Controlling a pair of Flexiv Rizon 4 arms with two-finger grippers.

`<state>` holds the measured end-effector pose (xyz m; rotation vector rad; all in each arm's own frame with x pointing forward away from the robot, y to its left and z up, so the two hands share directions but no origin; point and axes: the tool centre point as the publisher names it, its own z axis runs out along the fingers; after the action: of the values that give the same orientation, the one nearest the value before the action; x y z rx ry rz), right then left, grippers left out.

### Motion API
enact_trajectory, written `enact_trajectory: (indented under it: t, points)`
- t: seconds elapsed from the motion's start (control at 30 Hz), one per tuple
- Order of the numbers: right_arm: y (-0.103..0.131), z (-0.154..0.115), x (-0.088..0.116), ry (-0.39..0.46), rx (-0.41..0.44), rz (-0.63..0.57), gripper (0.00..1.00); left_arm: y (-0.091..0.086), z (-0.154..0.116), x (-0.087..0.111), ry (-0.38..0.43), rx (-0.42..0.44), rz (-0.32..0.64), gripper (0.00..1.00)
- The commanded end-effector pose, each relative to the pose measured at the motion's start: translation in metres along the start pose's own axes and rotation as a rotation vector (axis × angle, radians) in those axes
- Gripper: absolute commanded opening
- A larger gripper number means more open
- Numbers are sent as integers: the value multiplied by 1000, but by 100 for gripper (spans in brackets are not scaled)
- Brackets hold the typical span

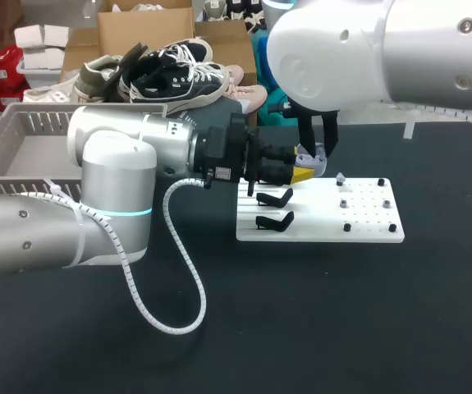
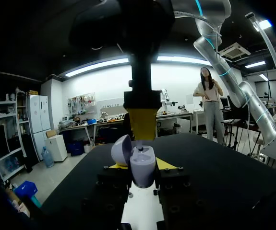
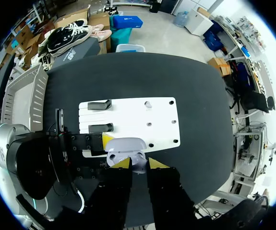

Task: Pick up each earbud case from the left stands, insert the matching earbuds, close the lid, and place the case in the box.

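Left end effector [image 2: 141,166] is clamped on a lavender earbud case [image 2: 143,173]: its two yellow-tipped fingers [image 2: 119,166] press the case body from either side and hold it upright. The case's lid [image 2: 120,148] is swung open and leans off to one side of that end effector.

Right end effector [image 3: 138,164] hangs straight above the open case, and its yellow tip comes down into the case's mouth. Whether it is clamped on anything cannot be told; something small and pale shows right at its tip, too small to name.

Under both end effectors lies a white board [image 1: 368,223] flat on the black bench [image 1: 342,328]. Two black stands [image 1: 273,198] sit on the board just below and beside the left end effector, one behind the other, both bare. A small pale piece [image 1: 340,178] stands on the board a little beyond the right end effector, on its outer side.

A grey slatted box [image 1: 22,146] rests well behind the left end effector, back alongside the left arm's elbow, apart from the board.
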<state>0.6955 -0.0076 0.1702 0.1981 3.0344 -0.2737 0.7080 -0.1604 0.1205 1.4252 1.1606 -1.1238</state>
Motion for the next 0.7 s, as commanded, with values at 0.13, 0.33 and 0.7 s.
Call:
enact_trajectory:
  t: [0.13,0.33,0.7]
  points:
    - [-3,2,1,-11,-1,13,0,-1,0,-1,0,-3,1,0]
    - [-3,3,0,-10,-5,12,0,-1,0,-1,0,-3,1,0]
    - [2,11,-4,20,14,6,0,-1,0,-1,0,-3,1,0]
